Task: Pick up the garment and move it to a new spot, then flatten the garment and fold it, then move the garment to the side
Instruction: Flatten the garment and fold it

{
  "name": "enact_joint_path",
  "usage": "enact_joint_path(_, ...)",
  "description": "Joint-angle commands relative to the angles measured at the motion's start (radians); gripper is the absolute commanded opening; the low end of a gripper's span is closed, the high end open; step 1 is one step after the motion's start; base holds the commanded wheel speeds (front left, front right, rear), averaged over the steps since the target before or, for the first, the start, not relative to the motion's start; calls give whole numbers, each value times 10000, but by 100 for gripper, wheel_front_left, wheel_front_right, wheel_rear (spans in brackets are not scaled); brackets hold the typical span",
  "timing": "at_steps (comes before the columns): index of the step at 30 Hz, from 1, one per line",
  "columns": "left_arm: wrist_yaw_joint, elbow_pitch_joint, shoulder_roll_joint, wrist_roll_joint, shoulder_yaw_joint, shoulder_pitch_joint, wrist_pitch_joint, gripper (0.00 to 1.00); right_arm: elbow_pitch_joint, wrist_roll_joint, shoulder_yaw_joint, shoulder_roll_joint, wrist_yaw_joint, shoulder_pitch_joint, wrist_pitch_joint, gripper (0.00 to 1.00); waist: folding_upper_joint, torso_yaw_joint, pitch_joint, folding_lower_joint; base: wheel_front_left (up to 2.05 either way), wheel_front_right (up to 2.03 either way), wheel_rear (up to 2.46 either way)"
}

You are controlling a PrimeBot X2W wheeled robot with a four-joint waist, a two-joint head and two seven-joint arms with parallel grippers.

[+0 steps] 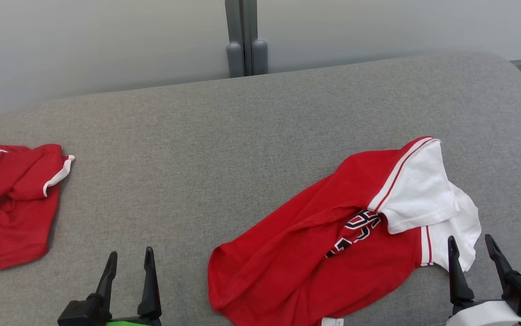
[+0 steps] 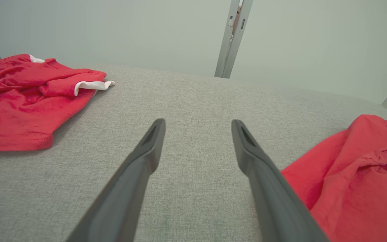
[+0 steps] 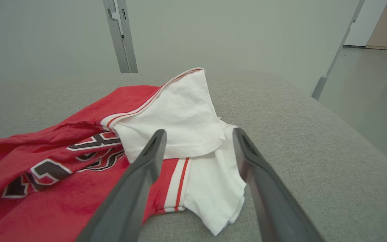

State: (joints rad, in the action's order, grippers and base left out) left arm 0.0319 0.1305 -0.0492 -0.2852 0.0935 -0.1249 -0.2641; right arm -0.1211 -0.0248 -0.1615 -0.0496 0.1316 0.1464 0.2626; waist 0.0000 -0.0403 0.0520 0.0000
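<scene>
My left end effector wide open, empty over the grey desk, my right end effector spread too, gripping nothing, tips by the white sleeve, crumpled red garment lying front right, second red cloth far left

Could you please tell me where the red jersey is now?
Head view: the jersey lies crumpled on the right of the grey surface, its white sleeve beside the right pincer.

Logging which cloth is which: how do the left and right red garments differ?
The right garment has broad white sleeves and black-and-white lettering; the left garment is red with thin white trim. The right garment spreads wider; the left garment covers less. Both lie crumpled on the grey cushion.
</scene>
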Motion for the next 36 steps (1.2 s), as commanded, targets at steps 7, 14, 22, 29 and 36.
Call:
enact_joint_path(7,158,118,-22,215,192,-134,-4,100,61,-184,368,-19,-17,24,31,100,0,-33,-13,0,0,0,0)
enact_joint_path(14,921,1376,-30,485,1818,571,-4,100,102,-122,569,-18,-17,-301,30,100,0,-178,198,0,0,0,0)
enact_joint_path(22,995,3850,-496,-35,3419,1650,-4,100,95,-256,795,-16,-17,-472,32,100,0,-658,358,0,0,0,0)
enact_joint_path(29,974,4963,-704,-417,3877,2154,17,0,120,-379,823,-15,-17,-512,33,100,0,-938,537,0,0,0,0)
enact_joint_path(36,967,4582,-1020,-980,3750,2868,2,0,73,-583,758,-17,-17,-676,33,100,0,-1108,810,0,0,0,0)
